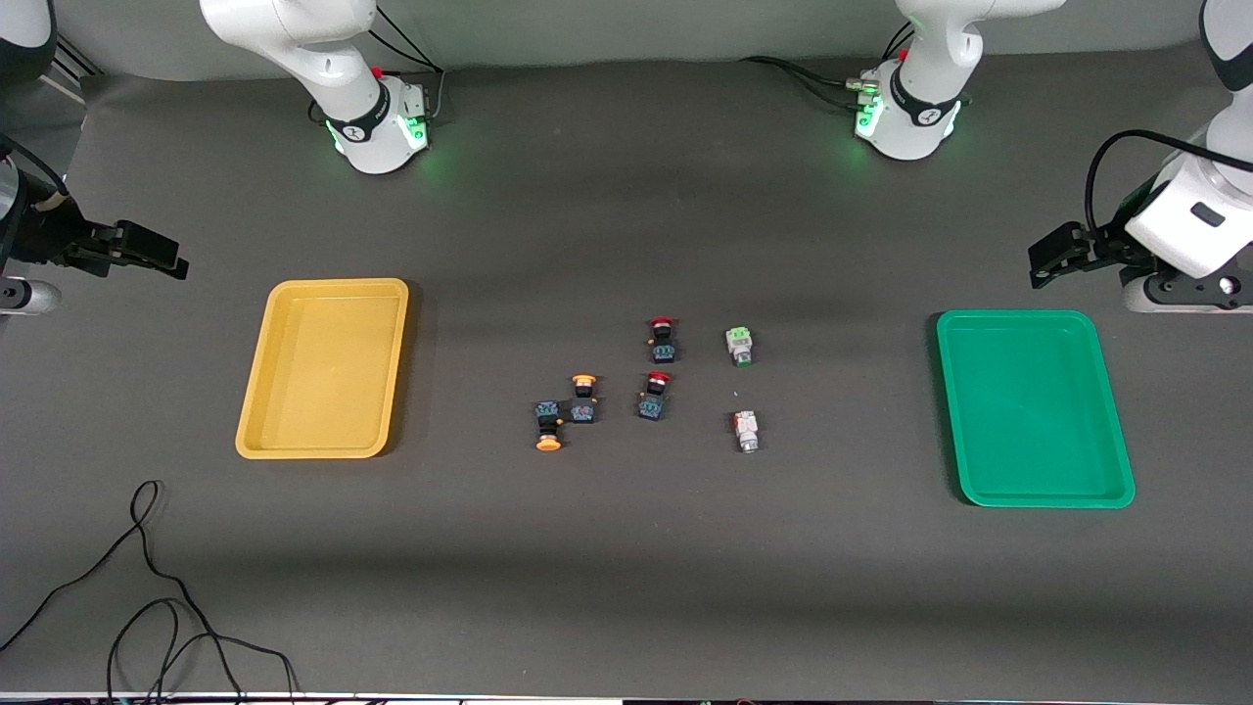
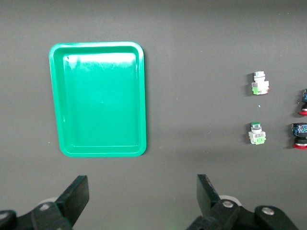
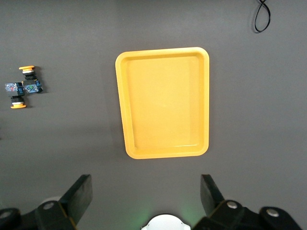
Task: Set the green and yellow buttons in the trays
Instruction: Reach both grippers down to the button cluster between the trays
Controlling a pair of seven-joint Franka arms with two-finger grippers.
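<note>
The yellow tray (image 1: 323,286) (image 3: 163,103) lies toward the right arm's end of the table, and the green tray (image 1: 1033,318) (image 2: 98,98) toward the left arm's end. Both hold nothing. Between them lie two yellow-capped buttons (image 1: 584,397) (image 1: 548,428) (image 3: 28,79), touching each other. Nearer the green tray lie a white green-marked button (image 1: 740,346) (image 2: 256,133) and a white orange-red-marked one (image 1: 747,431) (image 2: 260,83). My left gripper (image 1: 1045,262) (image 2: 143,196) hangs open over bare table beside the green tray. My right gripper (image 1: 152,253) (image 3: 146,196) hangs open over bare table beside the yellow tray.
Two red-capped buttons (image 1: 662,340) (image 1: 655,395) stand between the yellow-capped pair and the white ones. A loose black cable (image 1: 166,607) (image 3: 261,17) lies nearer the front camera than the yellow tray. The arm bases (image 1: 377,127) (image 1: 910,117) stand at the table's edge farthest from that camera.
</note>
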